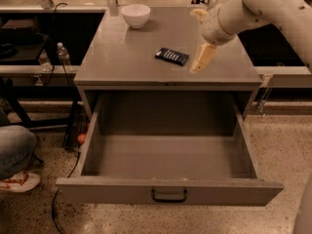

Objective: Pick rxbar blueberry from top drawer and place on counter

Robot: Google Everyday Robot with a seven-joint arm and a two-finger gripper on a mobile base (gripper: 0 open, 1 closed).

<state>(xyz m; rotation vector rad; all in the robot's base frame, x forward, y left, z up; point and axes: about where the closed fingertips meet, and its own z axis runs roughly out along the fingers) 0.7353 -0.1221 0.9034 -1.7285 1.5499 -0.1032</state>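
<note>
The rxbar blueberry [172, 56], a flat dark wrapper with white lettering, lies on the grey counter [122, 57] near its middle. My gripper [201, 62] hangs just right of the bar, above the counter's front right part, and holds nothing; the bar lies apart from it. The top drawer [168, 155] is pulled fully out below the counter, its inside bare, with the dark curved handle [168, 196] on its front panel.
A white bowl [135, 15] stands at the counter's back left. A water bottle [63, 55] stands on a shelf to the left. A person's knee and shoe [18, 181] are at the lower left. My arm [273, 9] spans the upper right.
</note>
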